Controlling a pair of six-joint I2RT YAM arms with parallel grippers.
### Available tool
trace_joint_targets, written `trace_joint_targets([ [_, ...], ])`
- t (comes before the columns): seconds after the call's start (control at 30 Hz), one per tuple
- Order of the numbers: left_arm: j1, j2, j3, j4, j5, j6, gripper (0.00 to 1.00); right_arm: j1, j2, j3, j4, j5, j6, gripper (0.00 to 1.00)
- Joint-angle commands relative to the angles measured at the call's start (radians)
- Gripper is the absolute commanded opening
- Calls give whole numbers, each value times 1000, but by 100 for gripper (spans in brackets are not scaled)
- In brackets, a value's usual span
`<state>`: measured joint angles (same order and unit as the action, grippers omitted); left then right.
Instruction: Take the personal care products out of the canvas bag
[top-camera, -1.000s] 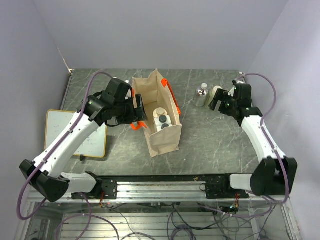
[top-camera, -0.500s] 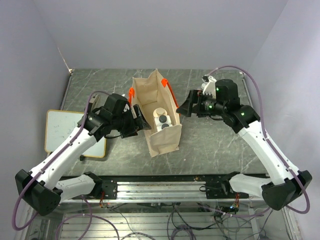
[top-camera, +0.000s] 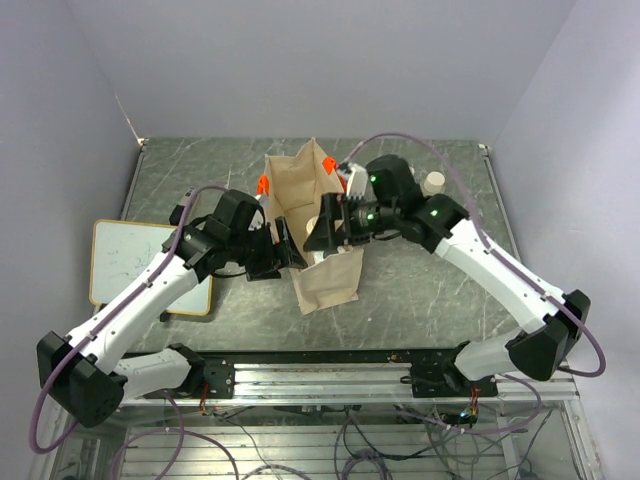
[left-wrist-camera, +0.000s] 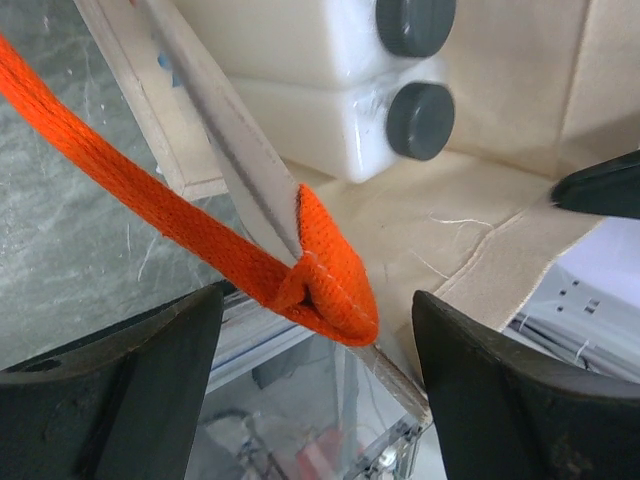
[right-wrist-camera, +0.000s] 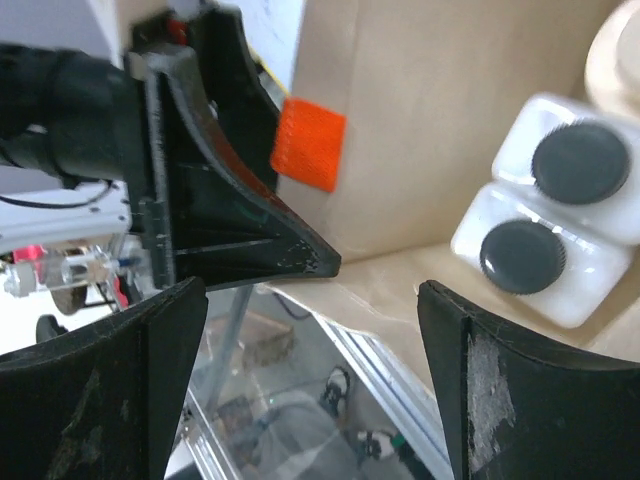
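The canvas bag (top-camera: 330, 280) stands open mid-table, its orange handle (left-wrist-camera: 200, 230) draped over the left rim. Inside it lie two white squarish bottles with dark caps (left-wrist-camera: 330, 110) (right-wrist-camera: 560, 210), and beside them a cream-coloured one (right-wrist-camera: 615, 50). My left gripper (top-camera: 283, 252) (left-wrist-camera: 318, 300) is open and straddles the bag's left rim and the handle loop, not pinching them. My right gripper (top-camera: 326, 228) (right-wrist-camera: 312, 290) hangs open over the bag's mouth, left of the white bottles and holding nothing. Its fingertip (left-wrist-camera: 600, 190) shows at the right of the left wrist view.
A cream bottle (top-camera: 433, 183) stands on the table at the back right, behind my right arm. A flat whiteboard (top-camera: 140, 265) lies at the left edge. The left gripper's black finger (right-wrist-camera: 220, 200) sits close to my right gripper at the bag's rim.
My right arm has swung left from the bottles at the back right to above the bag's mouth. My left gripper has shifted slightly nearer along the bag's left rim.
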<state>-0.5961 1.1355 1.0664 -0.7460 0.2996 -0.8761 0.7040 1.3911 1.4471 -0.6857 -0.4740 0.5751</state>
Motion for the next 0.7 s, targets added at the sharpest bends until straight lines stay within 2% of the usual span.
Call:
trace_joint_targets([
  [0.0,9,3,-45,-14,131,102,86,63,14,-86,-14,114,62,85],
  [0.23,9,13,-96,-61,194,235,85,120,-39,-208,-9,369,144,85],
  [0.4,9,8,-179,18,249,243,85,133,-72,-317,-2,497,198,86],
  [0.53,9,27,-201,60,274,225,84,142,-40,-250,-89,556,198,85],
  [0.67,9,50,-157,8,229,241,83,166,-7,-125,-178,600,164,85],
])
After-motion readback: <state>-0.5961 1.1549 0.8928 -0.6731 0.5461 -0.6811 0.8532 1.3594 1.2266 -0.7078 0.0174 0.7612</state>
